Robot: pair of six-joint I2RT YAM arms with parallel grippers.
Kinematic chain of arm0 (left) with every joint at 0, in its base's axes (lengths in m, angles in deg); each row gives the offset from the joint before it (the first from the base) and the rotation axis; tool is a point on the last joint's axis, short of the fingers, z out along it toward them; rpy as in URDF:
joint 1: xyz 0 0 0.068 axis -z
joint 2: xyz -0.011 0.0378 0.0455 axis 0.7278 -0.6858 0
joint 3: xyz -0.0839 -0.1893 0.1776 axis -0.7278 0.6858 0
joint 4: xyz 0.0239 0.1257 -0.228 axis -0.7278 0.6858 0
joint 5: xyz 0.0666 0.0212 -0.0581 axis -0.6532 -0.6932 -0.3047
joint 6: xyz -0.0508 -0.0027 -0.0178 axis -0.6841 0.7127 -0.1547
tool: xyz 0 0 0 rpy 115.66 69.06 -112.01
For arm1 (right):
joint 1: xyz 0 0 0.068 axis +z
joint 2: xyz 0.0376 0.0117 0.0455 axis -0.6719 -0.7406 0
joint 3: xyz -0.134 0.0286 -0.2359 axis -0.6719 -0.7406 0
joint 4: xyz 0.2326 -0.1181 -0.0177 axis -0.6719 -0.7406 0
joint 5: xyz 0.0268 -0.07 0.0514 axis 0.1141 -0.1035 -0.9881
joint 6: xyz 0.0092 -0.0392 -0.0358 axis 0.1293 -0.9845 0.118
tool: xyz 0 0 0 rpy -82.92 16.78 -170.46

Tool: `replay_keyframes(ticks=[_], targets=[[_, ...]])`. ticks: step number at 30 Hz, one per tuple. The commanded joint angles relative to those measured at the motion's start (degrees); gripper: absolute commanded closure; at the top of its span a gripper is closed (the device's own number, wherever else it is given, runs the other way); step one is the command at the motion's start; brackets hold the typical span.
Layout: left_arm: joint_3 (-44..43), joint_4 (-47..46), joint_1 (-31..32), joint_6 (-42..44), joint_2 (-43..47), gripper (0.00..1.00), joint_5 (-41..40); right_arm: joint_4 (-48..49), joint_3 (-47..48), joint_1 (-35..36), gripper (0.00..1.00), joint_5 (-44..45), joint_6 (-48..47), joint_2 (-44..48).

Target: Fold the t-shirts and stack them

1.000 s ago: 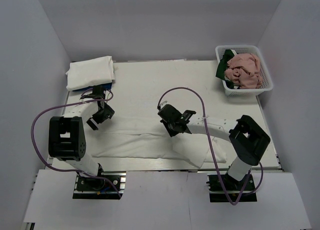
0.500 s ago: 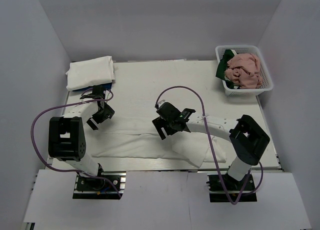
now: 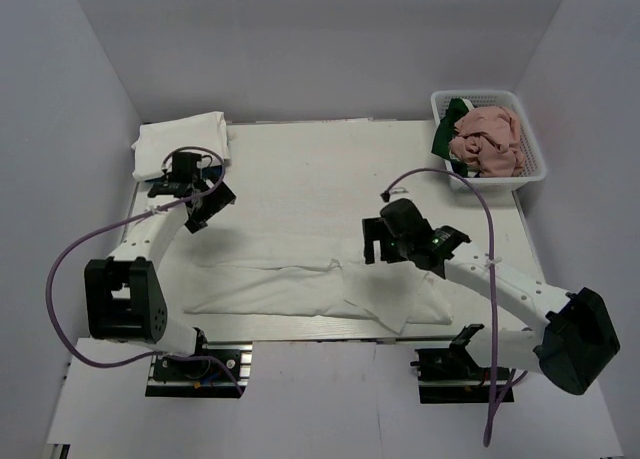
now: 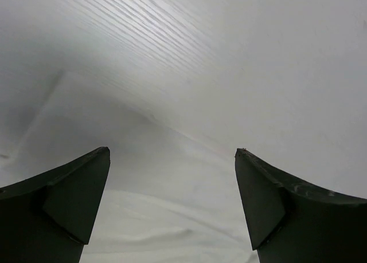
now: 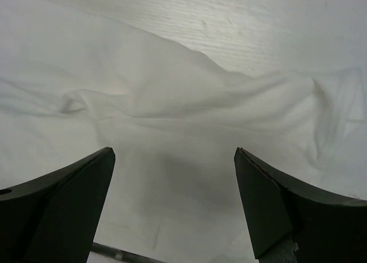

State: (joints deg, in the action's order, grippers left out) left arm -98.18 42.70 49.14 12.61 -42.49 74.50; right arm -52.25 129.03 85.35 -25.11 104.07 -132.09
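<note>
Top view: a long, folded white shirt [image 3: 290, 284] lies across the near side of the table [image 3: 300, 169]. The left gripper [image 3: 205, 207] hangs at the far left, near the folded stack [image 3: 180, 144]. The right gripper [image 3: 375, 249] is over the white shirt's right part. A pink shirt [image 3: 487, 139] and a green shirt [image 3: 448, 131] sit in the basket [image 3: 500, 182], far right.

Left wrist: fingers [image 4: 69, 200] wide apart, holding nothing, above table and cloth.

Right wrist: fingers [image 5: 63, 200] wide apart, holding nothing, over the rumpled white shirt.

We see soft, even light from above in the top view, with faint shadows on the white tabletop [image 3: 300, 169]. Our left wrist view is hazy and darkens toward its left edge. The right wrist view is sharper: the t-shirt [image 5: 172, 102] folds read clearly, and a dim shadow lies under the right claw [image 5: 175, 155].
</note>
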Motion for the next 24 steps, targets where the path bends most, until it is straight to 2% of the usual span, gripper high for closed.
replay_keyframes(ticks=[1, 3, 5, 8, 12, 19, 23, 24], targets=[[6.36, -9.33, 0.46, 4.19, 3.47, 0.0, 21.02, -0.68, -5.78, -3.14, 0.1, -7.51, 3.48, 1.07], [11.73, -15.56, 0.46, 4.19, 4.09, 0.0, 26.52, 0.37, -6.85, -4.9, 0.1, -10.88, 3.75, 0.46], [14.28, -16.3, 0.99, 4.19, 2.6, 0.0, 28.83, 1.17, -8.52, -6.04, 0.1, -12.56, 4.01, -2.25], [14.29, -11.39, 1.52, 4.19, 0.93, 0.0, 21.03, 2.66, -9.4, -7.54, 0.1, -13.18, 2.79, -5.6], [14.29, -5.85, 2.65, 3.32, 0.92, 0.0, 10.4, 3.9, -8.35, -11.3, 0.1, -9.58, 1.29, -10.96], [17.45, -6.72, 4.68, -0.28, -2.93, 0.0, 11.69, 8.29, -3.52, -16.23, 0.1, -10.46, -2.31, -23.08], [17.46, -5.32, 5.91, -2.3, -7.15, 0.0, 9.67, 11.63, 4.21, -18.35, 0.1, -7.56, -5.12, -29.4], [17.46, -5.31, 6.7, -2.31, -7.77, 0.0, 10.63, 11.46, 10.57, -18.78, 0.1, -7.56, -6.87, -32.29]])
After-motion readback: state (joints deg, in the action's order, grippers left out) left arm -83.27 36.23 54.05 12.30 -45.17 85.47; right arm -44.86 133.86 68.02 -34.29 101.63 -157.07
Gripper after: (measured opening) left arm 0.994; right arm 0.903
